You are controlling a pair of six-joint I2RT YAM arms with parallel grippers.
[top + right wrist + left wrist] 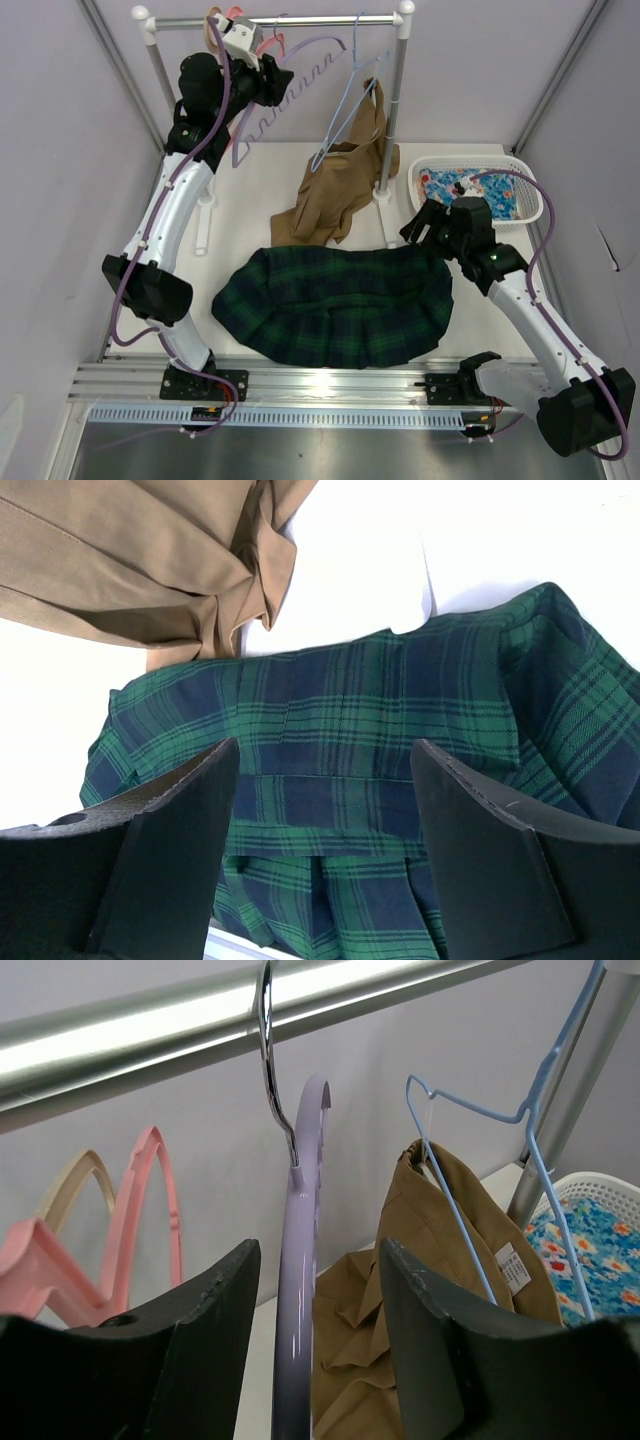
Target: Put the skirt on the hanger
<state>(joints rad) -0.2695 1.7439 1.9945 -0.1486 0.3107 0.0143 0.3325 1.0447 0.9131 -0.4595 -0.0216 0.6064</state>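
Observation:
The green and navy plaid skirt (335,305) lies spread flat on the table; it also shows in the right wrist view (350,770). The lavender hanger (300,88) hangs by its metal hook from the rail (290,19). My left gripper (275,82) is raised at the rail and open. In the left wrist view (318,1250) its jaws stand on either side of the lavender hanger (295,1290) without clamping it. My right gripper (418,225) is open and empty, just above the skirt's far right edge (325,745).
A tan-brown garment (340,190) hangs on a thin blue hanger (480,1110) and drapes onto the table behind the skirt. Pink (150,1190) and tan (80,1175) hangers hang left of the lavender one. A white basket (535,185) with floral cloth stands far right.

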